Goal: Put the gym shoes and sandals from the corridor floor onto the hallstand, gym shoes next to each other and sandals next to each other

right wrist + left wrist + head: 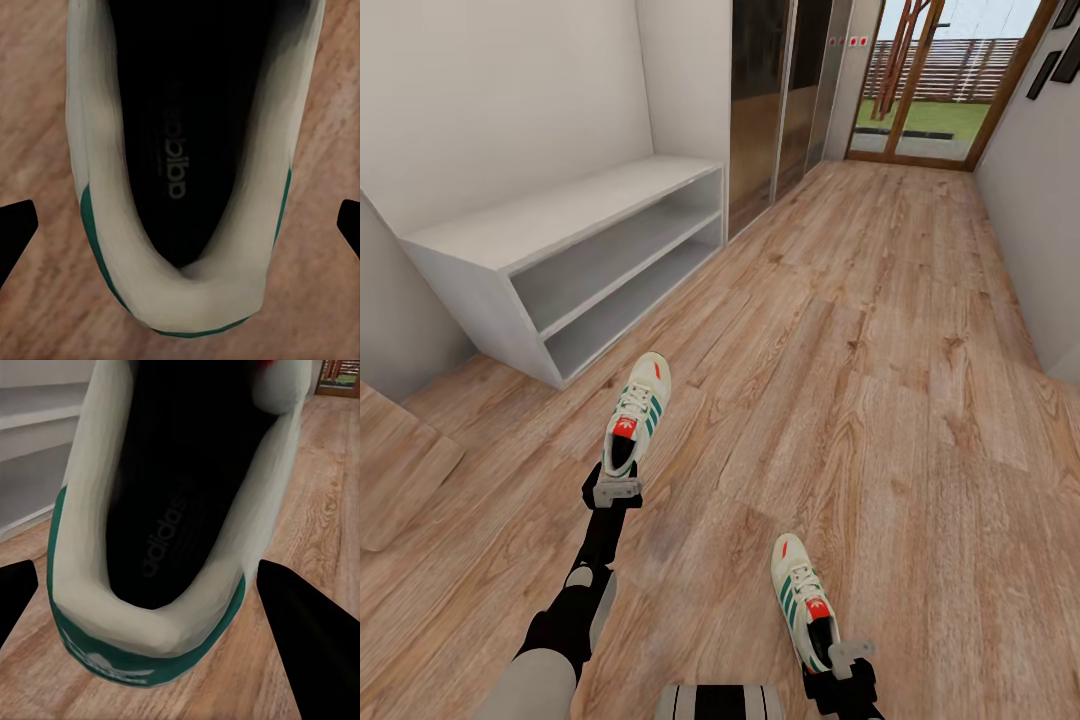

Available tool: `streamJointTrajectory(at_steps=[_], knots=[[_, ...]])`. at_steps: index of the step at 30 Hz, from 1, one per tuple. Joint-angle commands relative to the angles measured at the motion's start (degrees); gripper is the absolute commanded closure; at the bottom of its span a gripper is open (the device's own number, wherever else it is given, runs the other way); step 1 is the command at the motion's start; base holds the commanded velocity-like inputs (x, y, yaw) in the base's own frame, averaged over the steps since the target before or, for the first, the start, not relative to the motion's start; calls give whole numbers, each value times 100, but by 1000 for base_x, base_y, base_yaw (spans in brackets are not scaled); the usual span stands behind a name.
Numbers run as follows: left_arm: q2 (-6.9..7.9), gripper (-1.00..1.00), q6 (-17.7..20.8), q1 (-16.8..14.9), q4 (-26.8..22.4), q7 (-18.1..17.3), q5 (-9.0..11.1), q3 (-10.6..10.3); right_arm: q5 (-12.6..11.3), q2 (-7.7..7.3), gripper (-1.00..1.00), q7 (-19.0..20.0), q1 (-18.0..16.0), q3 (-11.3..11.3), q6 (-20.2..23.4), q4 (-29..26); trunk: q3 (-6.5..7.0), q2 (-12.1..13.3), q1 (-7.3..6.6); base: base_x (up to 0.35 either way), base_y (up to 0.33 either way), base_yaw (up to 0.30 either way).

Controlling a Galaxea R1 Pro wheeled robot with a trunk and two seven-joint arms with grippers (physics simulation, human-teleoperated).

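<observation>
Two gym shoes: the left shoe (635, 415) grasped at its heel by the left gripper (612, 489), the right shoe (804, 600) likewise by the right gripper (842, 660). Both above the corridor floor (880, 380). White two-tier bench (575, 260) stands by the wall, apart.

1. Dark mirrored wardrobe doors (778, 100) stand along the left wall.
2. A glazed wooden door (940, 80) at the far end shows a lawn (930, 118).
3. Dark picture frames (1057, 62) hang right.

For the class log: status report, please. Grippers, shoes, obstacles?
Left gripper and right gripper each at a gym shoe's heel: left shoe, right shoe. Grip confirmed. Floor unobstructed.
</observation>
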Motion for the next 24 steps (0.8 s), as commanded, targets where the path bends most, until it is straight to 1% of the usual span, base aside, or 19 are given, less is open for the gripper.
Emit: streamJointTrajectory(at_steps=[1,12,24], knots=[[0,100,0,0,0,3,-1,1,0,0,-100,0,0,0,0,0,0,0,0,0,0,0],[0,100,-1,0,0,2,-1,3,0,3,-100,0,0,0,7,3,0,0,0,0,0,0],[0,100,-3,0,0,2,-1,-2,8,44,-100,0,0,0,9,8,0,0,0,0,0,0]])
